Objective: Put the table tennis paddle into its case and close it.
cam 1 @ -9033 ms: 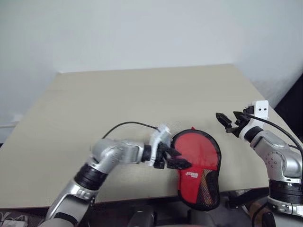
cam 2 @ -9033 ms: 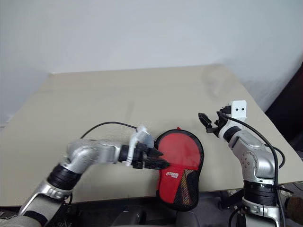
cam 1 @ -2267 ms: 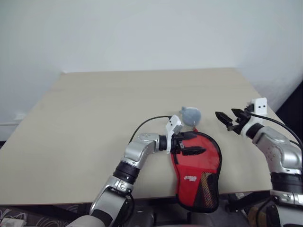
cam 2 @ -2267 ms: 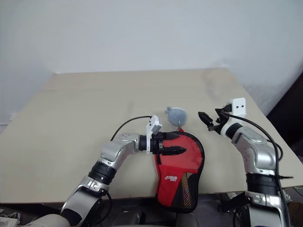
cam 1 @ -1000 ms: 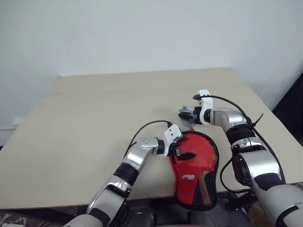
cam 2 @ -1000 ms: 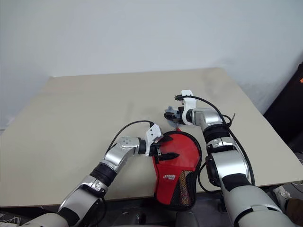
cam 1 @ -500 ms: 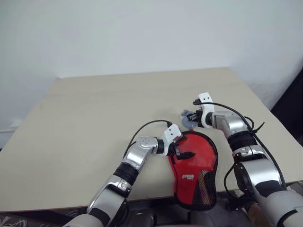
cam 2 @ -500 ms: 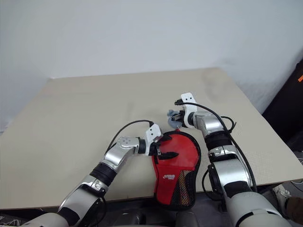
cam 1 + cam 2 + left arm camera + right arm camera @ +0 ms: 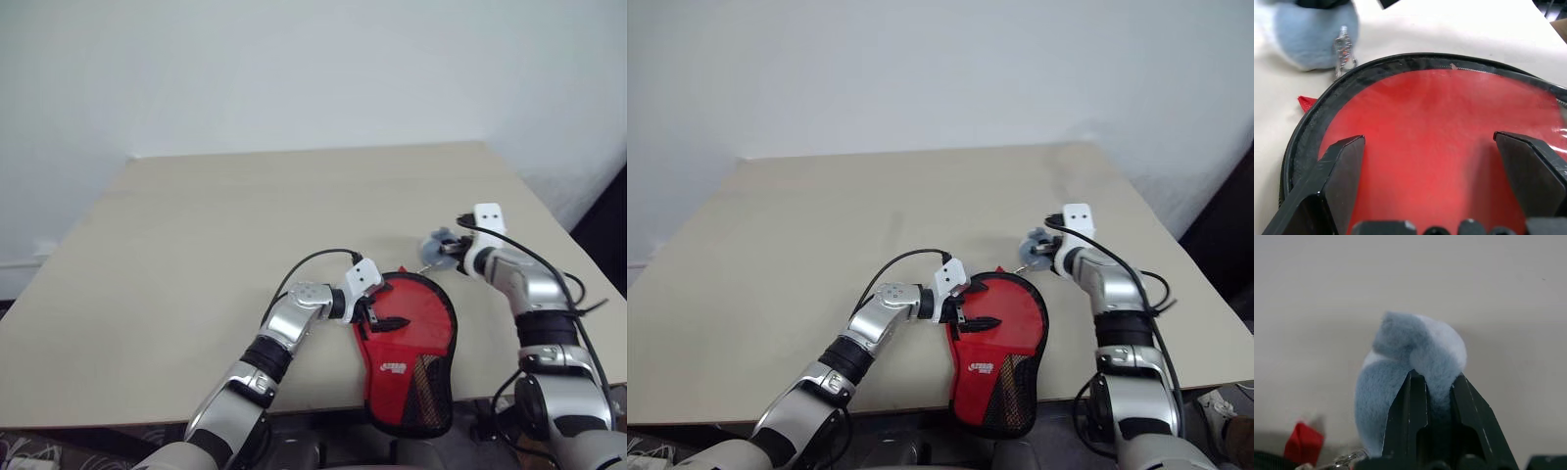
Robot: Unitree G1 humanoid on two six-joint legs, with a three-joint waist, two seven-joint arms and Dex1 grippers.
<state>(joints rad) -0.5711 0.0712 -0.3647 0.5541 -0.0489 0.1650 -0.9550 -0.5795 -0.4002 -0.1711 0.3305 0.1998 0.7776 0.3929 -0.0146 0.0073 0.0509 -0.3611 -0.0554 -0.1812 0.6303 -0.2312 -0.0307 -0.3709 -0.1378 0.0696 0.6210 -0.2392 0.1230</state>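
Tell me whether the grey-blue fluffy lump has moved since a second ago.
Yes. The lump, pinched by the right gripper, has gone rightward, away from the case's top.

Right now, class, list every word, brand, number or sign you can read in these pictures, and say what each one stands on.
Small white logo on the red case: there is lettering, but it is too small and blurred to read.
No other words, numbers or signs can be read: none on the blue fuzzy lump, the table or the wall.
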